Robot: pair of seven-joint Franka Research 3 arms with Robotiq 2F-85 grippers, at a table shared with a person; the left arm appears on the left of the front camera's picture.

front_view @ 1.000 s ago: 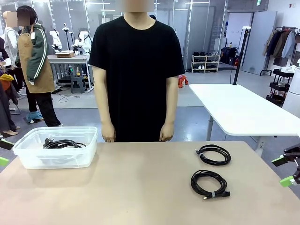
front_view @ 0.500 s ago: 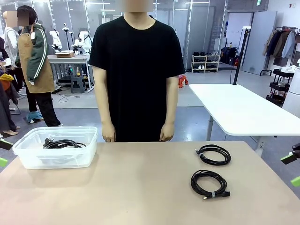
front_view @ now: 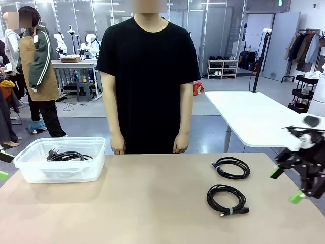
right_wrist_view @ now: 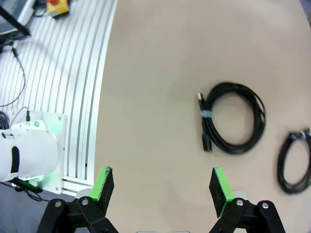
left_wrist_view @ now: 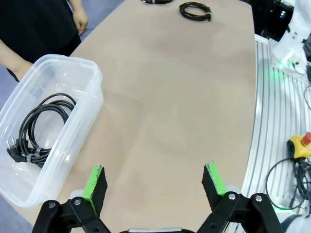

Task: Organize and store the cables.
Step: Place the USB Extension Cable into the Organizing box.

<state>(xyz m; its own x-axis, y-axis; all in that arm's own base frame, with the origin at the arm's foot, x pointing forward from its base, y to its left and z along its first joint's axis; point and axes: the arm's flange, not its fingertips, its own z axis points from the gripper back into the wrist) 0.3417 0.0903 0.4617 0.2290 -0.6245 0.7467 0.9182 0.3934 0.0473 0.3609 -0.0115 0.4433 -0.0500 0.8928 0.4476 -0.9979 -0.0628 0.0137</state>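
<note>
Jaws on my left gripper (left_wrist_view: 153, 174) stand wide apart with nothing between them, hovering over bare table (left_wrist_view: 184, 97). The bin (left_wrist_view: 73, 141) lies ahead of them, off past the left finger, and the binned coil (left_wrist_view: 41, 124) is already inside it. The two loose coils sit far ahead of that gripper and well apart from it, so I judge this arm is not the one for the pick.

The tied coil (right_wrist_view: 210, 127) is the nearer of the two to my right gripper (right_wrist_view: 161, 182). It lies flat on the table ahead of those jaws, shifted toward the right finger and not yet between the fingers. Its tied stretch, with the plug ends, runs roughly the way the fingers point. I reckon the jaws as they stand would close across that stretch, not along it. The second coil (right_wrist_view: 281, 167) sits out beyond the right finger, just beside the tied coil but not touching it. The right jaws are fully spread too and hold nothing. From the front, that arm hangs above the table's right edge, wrist tilted, fingers angled down and inward toward the coils.
</note>
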